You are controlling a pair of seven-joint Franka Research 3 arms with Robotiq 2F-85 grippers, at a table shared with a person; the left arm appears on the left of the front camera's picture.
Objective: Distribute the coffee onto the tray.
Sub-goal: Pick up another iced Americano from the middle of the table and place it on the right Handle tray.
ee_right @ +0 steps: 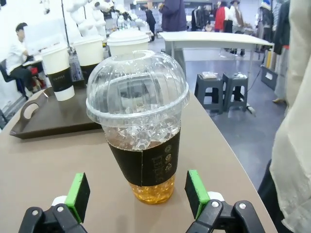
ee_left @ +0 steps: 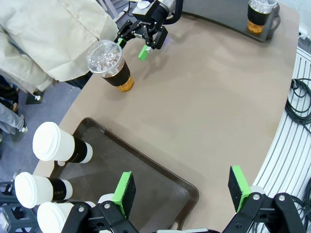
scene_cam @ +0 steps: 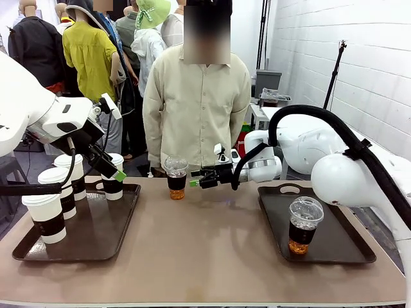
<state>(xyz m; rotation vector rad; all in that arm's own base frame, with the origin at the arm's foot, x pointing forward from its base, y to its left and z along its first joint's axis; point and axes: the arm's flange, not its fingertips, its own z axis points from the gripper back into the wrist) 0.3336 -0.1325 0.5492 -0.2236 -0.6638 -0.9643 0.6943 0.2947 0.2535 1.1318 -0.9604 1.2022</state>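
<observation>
Several white paper coffee cups with dark sleeves [scene_cam: 48,215] [ee_left: 58,145] stand on the dark left tray [scene_cam: 96,237] [ee_left: 150,177]. My left gripper [scene_cam: 112,170] [ee_left: 182,189] hovers open over that tray's far right part, with nothing between its green pads. A clear dome-lidded cup of amber coffee [scene_cam: 176,178] [ee_left: 111,65] [ee_right: 141,131] stands on the bare table near the far edge. My right gripper [scene_cam: 196,180] [ee_left: 141,43] [ee_right: 137,194] is open right beside it, pads short of its base, apart from it. A second clear cup [scene_cam: 304,224] [ee_left: 260,12] stands on the right tray [scene_cam: 340,247].
A person in a cream shirt [scene_cam: 196,102] stands at the far side, just behind the clear cup. The wide brown tabletop [scene_cam: 205,250] lies mostly bare between the two trays. Cables [ee_left: 301,104] lie on the floor beyond the table's edge.
</observation>
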